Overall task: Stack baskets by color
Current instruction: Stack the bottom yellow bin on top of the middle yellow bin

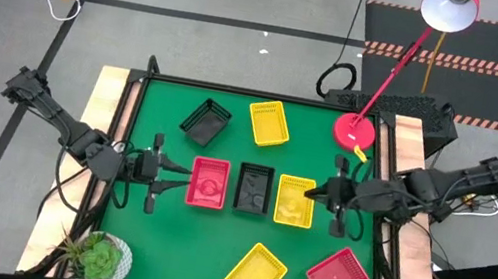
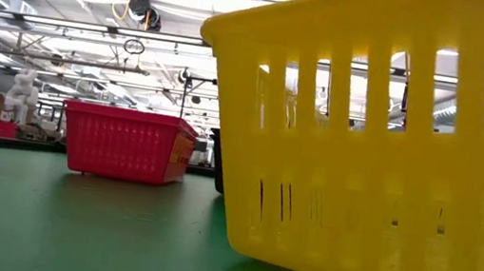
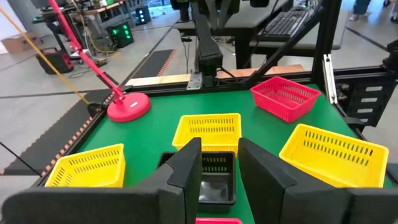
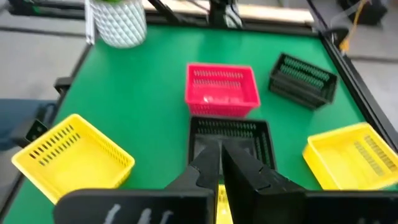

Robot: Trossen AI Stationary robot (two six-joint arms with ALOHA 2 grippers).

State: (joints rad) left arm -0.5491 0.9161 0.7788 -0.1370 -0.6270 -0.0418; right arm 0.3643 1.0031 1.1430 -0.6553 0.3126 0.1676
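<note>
Three baskets stand in a row mid-table: red (image 1: 208, 182), black (image 1: 254, 188) and yellow (image 1: 295, 200). Another black basket (image 1: 206, 120) and a yellow one (image 1: 269, 123) stand toward the far edge. A yellow one (image 1: 255, 275) and a red one (image 1: 338, 276) stand near the front. My left gripper (image 1: 179, 181) hovers open at the red basket's left side, its fingers (image 3: 189, 165) apart with nothing between them. My right gripper (image 4: 221, 149) is shut and empty, raised over the right side of the row's yellow basket.
A red lamp base (image 1: 355, 131) stands at the far right of the table, its arm slanting up beyond the edge. A potted plant (image 1: 98, 256) sits at the near left corner. In the low view the near yellow basket (image 2: 383, 157) fills the right half.
</note>
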